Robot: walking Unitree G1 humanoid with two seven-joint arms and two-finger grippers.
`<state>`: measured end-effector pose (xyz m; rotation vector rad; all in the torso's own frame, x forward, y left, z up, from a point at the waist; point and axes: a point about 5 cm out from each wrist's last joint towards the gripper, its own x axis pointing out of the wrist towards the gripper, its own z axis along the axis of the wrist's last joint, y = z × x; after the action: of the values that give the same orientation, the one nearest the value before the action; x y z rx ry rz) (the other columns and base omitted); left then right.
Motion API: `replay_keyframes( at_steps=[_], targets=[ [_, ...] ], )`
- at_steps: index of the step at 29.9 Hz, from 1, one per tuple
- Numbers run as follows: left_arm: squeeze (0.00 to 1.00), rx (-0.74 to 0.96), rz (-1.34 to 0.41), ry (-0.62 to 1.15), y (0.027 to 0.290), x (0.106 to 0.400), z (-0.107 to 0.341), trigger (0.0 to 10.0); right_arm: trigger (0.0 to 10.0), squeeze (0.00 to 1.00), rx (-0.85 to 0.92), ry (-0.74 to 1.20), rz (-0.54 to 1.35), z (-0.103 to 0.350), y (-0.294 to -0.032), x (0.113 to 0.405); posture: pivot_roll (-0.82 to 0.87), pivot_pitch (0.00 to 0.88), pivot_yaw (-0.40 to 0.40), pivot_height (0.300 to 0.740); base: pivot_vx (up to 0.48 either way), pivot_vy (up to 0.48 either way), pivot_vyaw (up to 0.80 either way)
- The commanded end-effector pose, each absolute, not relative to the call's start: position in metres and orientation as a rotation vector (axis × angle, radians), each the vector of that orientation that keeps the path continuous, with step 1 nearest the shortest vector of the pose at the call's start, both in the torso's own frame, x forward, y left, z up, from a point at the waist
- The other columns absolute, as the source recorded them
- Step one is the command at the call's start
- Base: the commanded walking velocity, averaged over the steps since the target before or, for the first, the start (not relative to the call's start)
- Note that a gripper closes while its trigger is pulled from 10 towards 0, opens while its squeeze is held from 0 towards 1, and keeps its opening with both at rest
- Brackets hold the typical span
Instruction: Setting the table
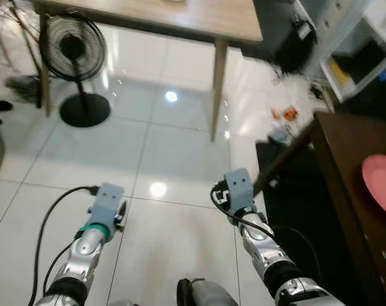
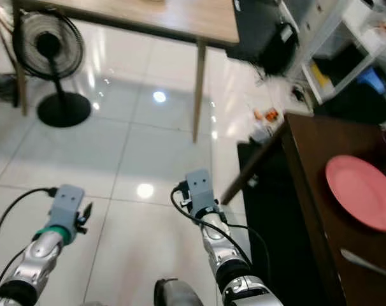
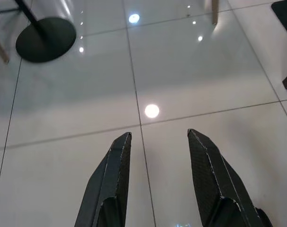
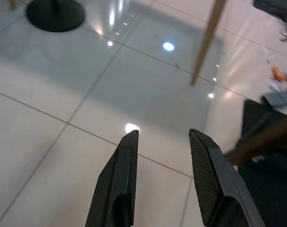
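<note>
Glossy white floor tiles [image 1: 180, 166] lie under both open, empty tools, left tool [image 3: 157, 142] and right tool [image 4: 162, 139], while the flat pink round plate [image 2: 364, 191] near the dark wooden worktop's [image 2: 307, 166] left edge looks rigid, smooth, breakable, best pinched at its rim.

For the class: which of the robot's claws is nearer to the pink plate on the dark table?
Right. The right claw hangs over the floor beside the dark table bearing the pink plate; the left claw is farther off, towards the fan.

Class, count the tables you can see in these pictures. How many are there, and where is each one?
2. A light wooden table stands ahead across the tiled floor, beside a standing fan. A dark brown table is on the robot's right, carrying a pink plate. Others may lie outside the frame.
</note>
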<state>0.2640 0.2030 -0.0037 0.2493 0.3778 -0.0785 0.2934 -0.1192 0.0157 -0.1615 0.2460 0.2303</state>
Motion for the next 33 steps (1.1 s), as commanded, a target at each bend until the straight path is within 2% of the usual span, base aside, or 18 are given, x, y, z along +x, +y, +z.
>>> replay_keyframes(
  at_steps=[1, 4, 7, 11, 27, 32, 33],
  targets=[
    [0.00, 0.235, -0.103, 0.379, 0.195, 0.262, -0.006, 10.0, 10.0, 0.00, -0.165, 0.266, 0.222, 0.013, -0.124, 0.292, 0.11, 0.000, -0.083, 0.740, 0.000, 0.000, -0.80],
    [0.00, 0.244, -0.134, 0.389, 0.190, 0.264, -0.007, 10.0, 10.0, 0.00, -0.167, 0.260, 0.197, 0.013, -0.131, 0.291, 0.08, 0.000, -0.068, 0.740, 0.000, 0.000, -0.80],
    [0.00, 0.250, -0.190, 0.398, 0.180, 0.267, -0.008, 10.0, 10.0, 0.00, -0.169, 0.257, 0.158, 0.010, -0.140, 0.286, 0.02, 0.000, -0.020, 0.740, 0.000, 0.000, -0.80],
    [0.00, 0.256, -0.211, 0.402, 0.177, 0.268, -0.008, 10.0, 10.0, 0.00, -0.161, 0.257, 0.134, 0.009, -0.144, 0.284, 0.00, 0.000, -0.006, 0.740, 0.000, 0.000, -0.80],
    [0.00, 0.264, -0.161, 0.383, 0.191, 0.273, -0.001, 10.0, 10.0, 0.00, -0.199, 0.233, 0.199, 0.017, -0.129, 0.293, 0.02, 0.000, -0.070, 0.740, 0.000, 0.000, -0.77],
    [0.00, 0.269, -0.151, 0.365, 0.193, 0.275, 0.002, 10.0, 10.0, 0.00, -0.211, 0.264, 0.206, 0.012, -0.128, 0.291, 0.01, 0.000, -0.057, 0.740, 0.000, 0.000, 0.00],
    [0.00, 0.279, -0.172, 0.359, 0.190, 0.276, 0.003, 10.0, 10.0, 0.00, -0.197, 0.277, 0.175, 0.010, -0.136, 0.289, 0.00, 0.000, -0.037, 0.740, 0.000, 0.000, 0.00]
  ],
)
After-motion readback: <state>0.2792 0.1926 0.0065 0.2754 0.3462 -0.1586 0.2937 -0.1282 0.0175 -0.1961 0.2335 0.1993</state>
